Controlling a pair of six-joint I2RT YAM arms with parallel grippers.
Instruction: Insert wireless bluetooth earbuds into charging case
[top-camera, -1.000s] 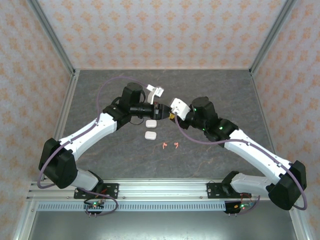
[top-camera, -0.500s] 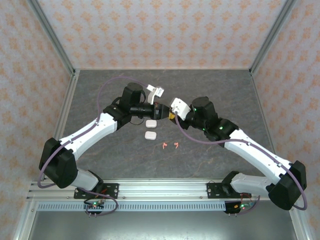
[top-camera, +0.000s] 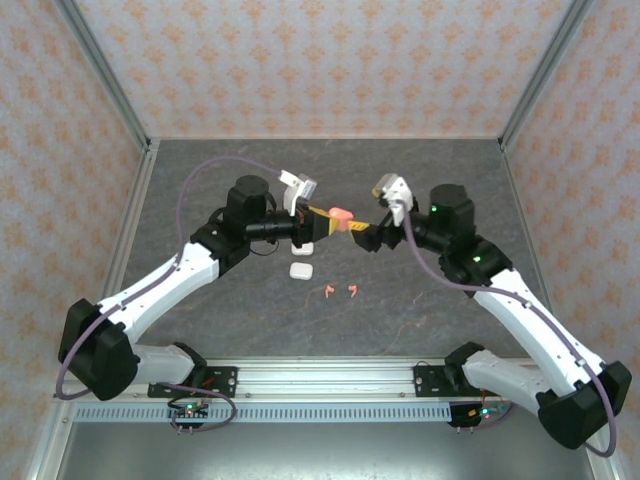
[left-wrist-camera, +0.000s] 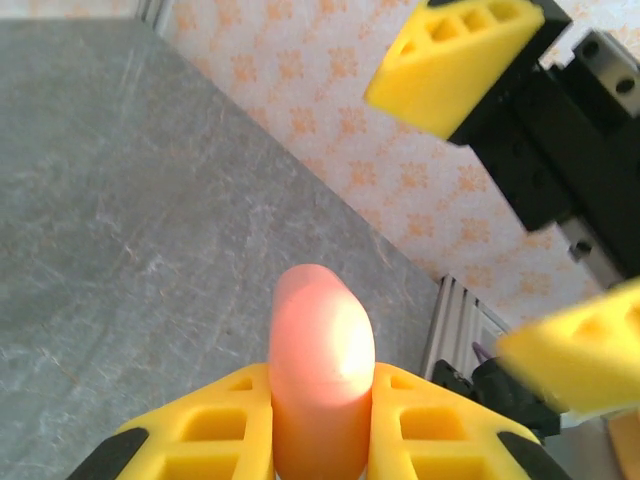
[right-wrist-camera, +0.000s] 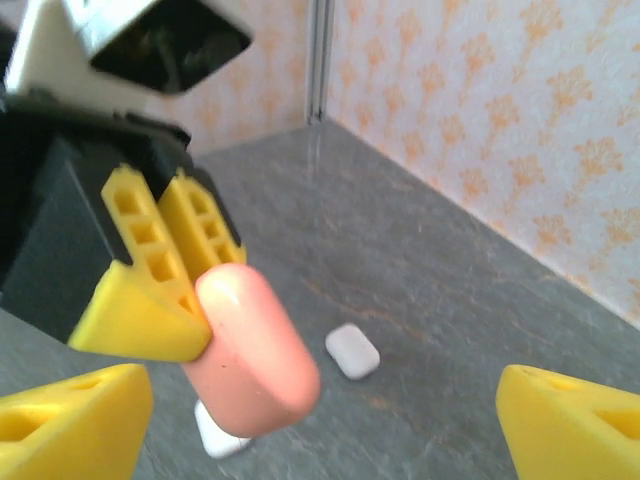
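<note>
A closed salmon-pink charging case (top-camera: 338, 214) hangs in the air above the table's middle, pinched at one end by my left gripper (top-camera: 322, 218), which is shut on it. The left wrist view has the case (left-wrist-camera: 320, 360) standing up between the yellow fingers (left-wrist-camera: 210, 425). My right gripper (top-camera: 365, 230) faces it from the right, open wide and apart from the case (right-wrist-camera: 255, 350); its fingertips (right-wrist-camera: 75, 415) flank the case without touching. Two pink earbuds (top-camera: 328, 291) (top-camera: 352, 290) lie on the table nearer the arm bases.
Two white closed cases lie on the grey table (top-camera: 420, 300): one (top-camera: 300, 270) below the left gripper, another (top-camera: 303, 247) partly hidden under it. The right wrist view has them as the far white case (right-wrist-camera: 352, 351) and the near white case (right-wrist-camera: 218, 432). Patterned walls (top-camera: 300, 60) enclose the table.
The right gripper has opened and drawn back to the right, off the pink case. The left gripper has shut on the case and now carries it alone.
</note>
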